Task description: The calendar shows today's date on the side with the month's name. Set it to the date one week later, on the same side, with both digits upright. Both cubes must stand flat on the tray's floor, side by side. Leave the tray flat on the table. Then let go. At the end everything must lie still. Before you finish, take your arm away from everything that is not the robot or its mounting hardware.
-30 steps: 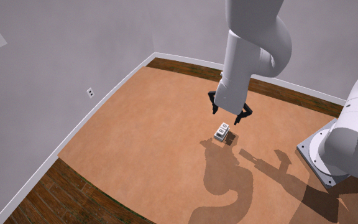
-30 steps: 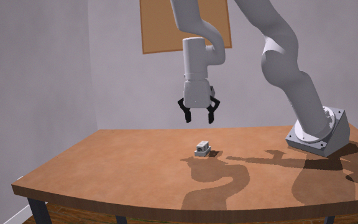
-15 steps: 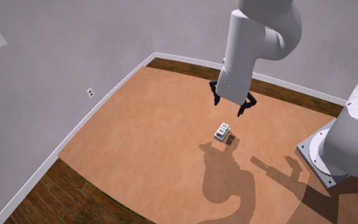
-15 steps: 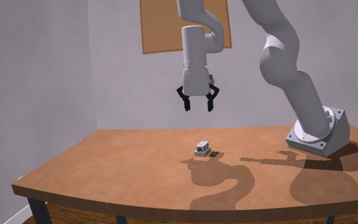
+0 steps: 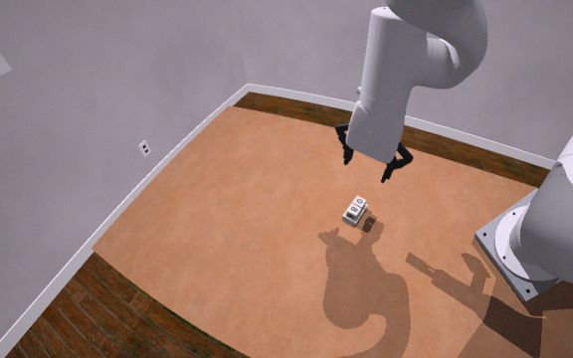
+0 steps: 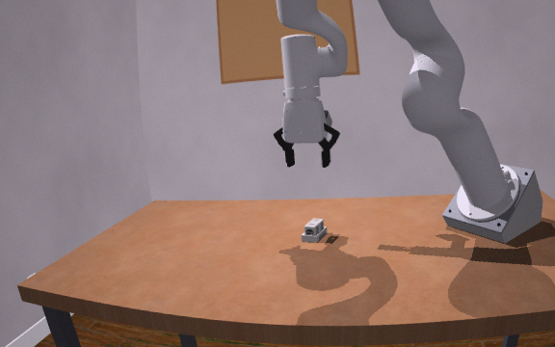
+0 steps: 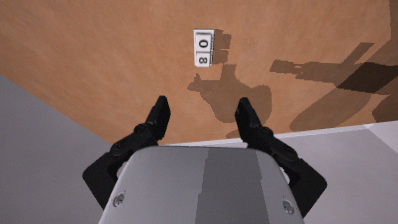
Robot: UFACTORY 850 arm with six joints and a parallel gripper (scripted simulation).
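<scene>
A small white tray (image 5: 354,223) (image 6: 312,238) lies flat on the table. Two white cubes sit in it side by side. The top of one cube (image 5: 360,201) (image 7: 203,42) shows 0; the top of the other cube (image 5: 354,210) (image 7: 202,60) shows 8. In the exterior view the near end face of the row (image 6: 309,231) has a dark round digit, too small to read. The long side faces and the month's name cannot be read. My gripper (image 5: 365,172) (image 6: 307,166) (image 7: 202,105) is open and empty, pointing down, well above the tray.
The tray stands on the brown table (image 5: 192,199) (image 6: 162,270). The arm's base plate (image 5: 485,235) (image 6: 475,228) is at the right. The arm's shadow falls on the table beside the tray. Walls stand behind and to the left.
</scene>
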